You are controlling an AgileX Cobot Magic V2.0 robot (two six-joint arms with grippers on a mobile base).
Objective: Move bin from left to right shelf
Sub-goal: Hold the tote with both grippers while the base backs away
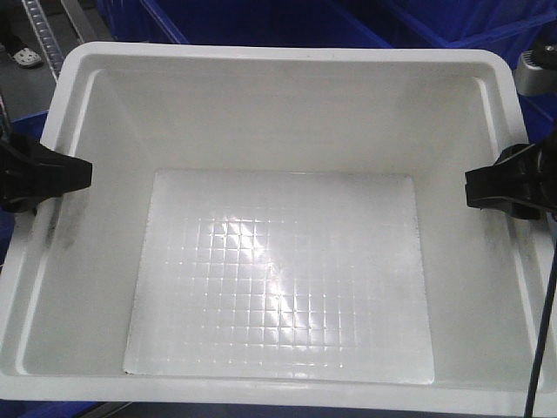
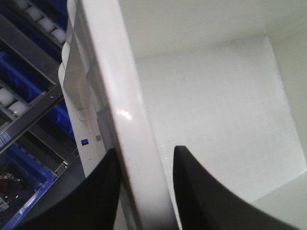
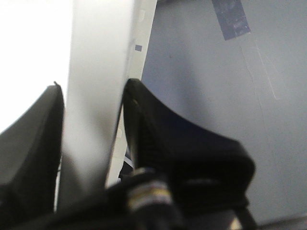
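The white bin (image 1: 278,54) fills the front view, its gridded floor bare. My left gripper (image 1: 63,174) is shut on the bin's left rim, and my right gripper (image 1: 493,185) is shut on the right rim. The left wrist view shows the thick rim (image 2: 120,96) running between the two black fingers of the left gripper (image 2: 144,160). In the right wrist view the rim (image 3: 96,57) passes between the fingers of the right gripper (image 3: 92,98). Grey rails with white rollers (image 2: 43,21) lie beside the bin's left wall. I cannot tell whether they belong to the right shelf.
Dark blue crates (image 1: 261,22) stand just beyond the bin's far rim, and more blue crates (image 2: 24,191) sit under the roller rails. A perforated metal rail (image 1: 39,35) is at the far left. Grey floor with a strip of blue tape (image 3: 231,19) lies right of the bin.
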